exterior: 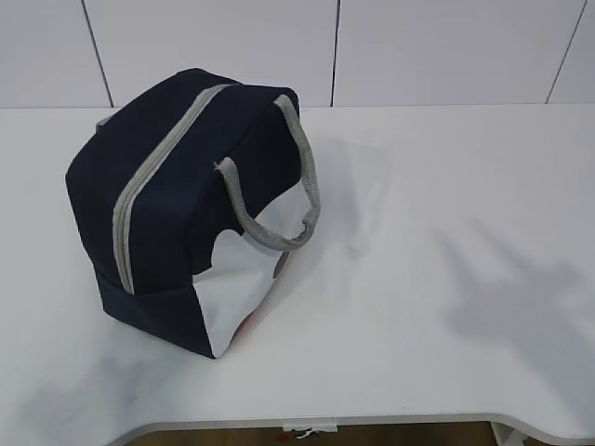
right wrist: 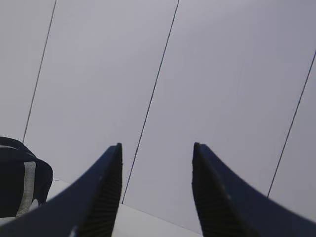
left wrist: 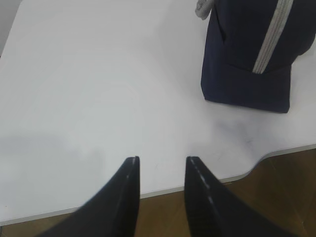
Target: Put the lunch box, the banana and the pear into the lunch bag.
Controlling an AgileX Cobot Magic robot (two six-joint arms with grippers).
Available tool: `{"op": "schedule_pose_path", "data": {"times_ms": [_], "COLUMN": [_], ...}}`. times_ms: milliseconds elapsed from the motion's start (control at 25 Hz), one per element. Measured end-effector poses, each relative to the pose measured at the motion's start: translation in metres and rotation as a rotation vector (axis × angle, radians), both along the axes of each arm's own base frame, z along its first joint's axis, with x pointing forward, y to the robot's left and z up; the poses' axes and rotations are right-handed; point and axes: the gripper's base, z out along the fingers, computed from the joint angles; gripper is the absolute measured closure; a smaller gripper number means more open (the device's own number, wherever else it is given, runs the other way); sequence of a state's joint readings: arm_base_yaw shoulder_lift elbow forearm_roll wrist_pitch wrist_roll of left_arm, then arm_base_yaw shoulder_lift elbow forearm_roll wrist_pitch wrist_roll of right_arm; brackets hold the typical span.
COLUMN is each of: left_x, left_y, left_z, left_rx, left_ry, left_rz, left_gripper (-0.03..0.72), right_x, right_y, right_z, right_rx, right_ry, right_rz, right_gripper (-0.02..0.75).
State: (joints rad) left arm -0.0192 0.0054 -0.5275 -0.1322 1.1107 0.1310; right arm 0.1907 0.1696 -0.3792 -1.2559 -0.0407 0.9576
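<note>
The dark navy lunch bag (exterior: 181, 209) stands on the left of the white table (exterior: 437, 279), its grey zipper strip (exterior: 153, 177) closed along the top and a grey handle (exterior: 279, 177) hanging over its white side panel. It also shows in the left wrist view (left wrist: 252, 49) and at the left edge of the right wrist view (right wrist: 19, 180). The lunch box, banana and pear are out of view. My left gripper (left wrist: 162, 159) is open and empty above the table's front edge. My right gripper (right wrist: 157, 145) is open and empty, raised and facing the wall. Neither gripper shows in the exterior view.
A white panelled wall (exterior: 418, 46) rises behind the table. The table's front edge (exterior: 372, 423) has a curved cut-out, with brown floor (left wrist: 276, 197) below. Arm shadows fall on the table's right side (exterior: 521, 297).
</note>
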Motion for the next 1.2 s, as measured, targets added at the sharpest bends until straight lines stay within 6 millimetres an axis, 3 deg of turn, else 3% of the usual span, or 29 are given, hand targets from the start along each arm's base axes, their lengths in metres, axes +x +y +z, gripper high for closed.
{"op": "schedule_pose_path", "data": {"times_ms": [760, 1200], "left_x": [0.000, 0.000], "left_y": [0.000, 0.000], "left_z": [0.000, 0.000], "left_rx": [0.000, 0.000], "left_ry": [0.000, 0.000], "left_rz": [0.000, 0.000], "left_gripper": [0.454, 0.454], "right_x": [0.006, -0.001], "right_y": [-0.010, -0.020], "right_z": [-0.006, -0.001], "right_rx": [0.077, 0.071], "right_ry": [0.119, 0.314], "right_rz": [-0.083, -0.164], "right_gripper": [0.355, 0.355]}}
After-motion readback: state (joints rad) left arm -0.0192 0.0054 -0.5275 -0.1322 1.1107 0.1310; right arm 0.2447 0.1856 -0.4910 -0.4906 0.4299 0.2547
